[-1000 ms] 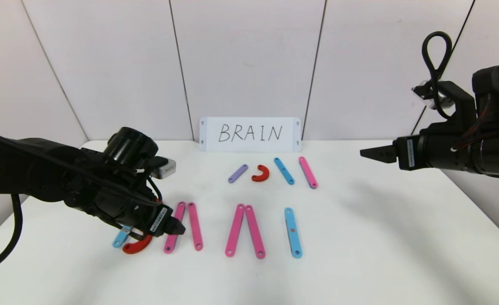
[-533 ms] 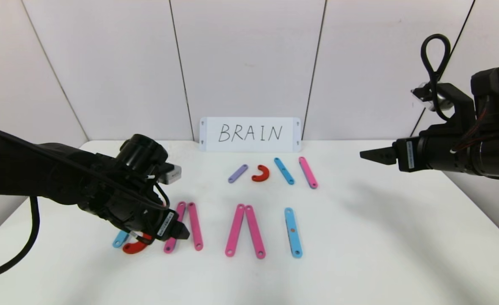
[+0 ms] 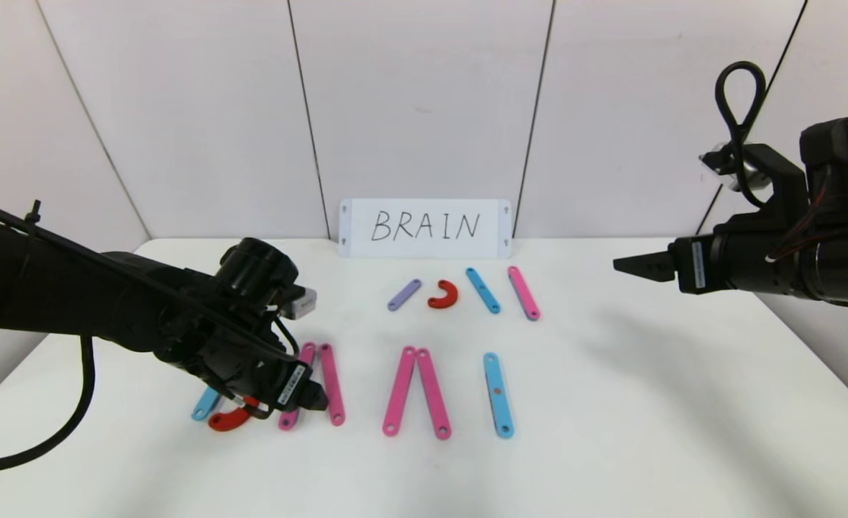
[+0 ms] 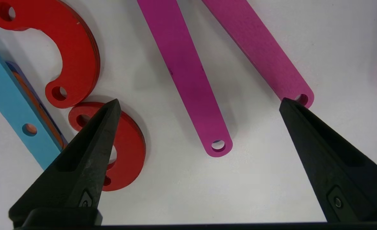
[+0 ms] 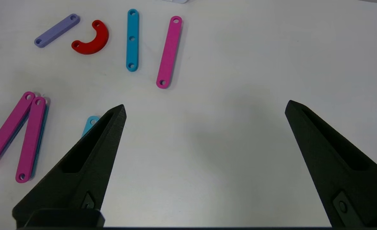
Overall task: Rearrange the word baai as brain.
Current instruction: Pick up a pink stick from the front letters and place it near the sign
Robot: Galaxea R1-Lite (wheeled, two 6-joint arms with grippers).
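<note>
Head view: the left gripper (image 3: 308,396) hangs low over the white table (image 3: 646,403), at the first pink pair (image 3: 332,385) of the word baai. The red arc (image 3: 228,419) and blue strip (image 3: 204,404) lie at its 9 o'clock. The right gripper (image 3: 628,264) hovers high at 3 o'clock, well apart from every piece.

Left wrist view: fingers (image 4: 89,153) spread wide, holding nothing; one tip covers a red arc (image 4: 129,150), the other meets a pink strip's (image 4: 258,48) end.

Right wrist view: the jaws gape over bare table, empty.
</note>
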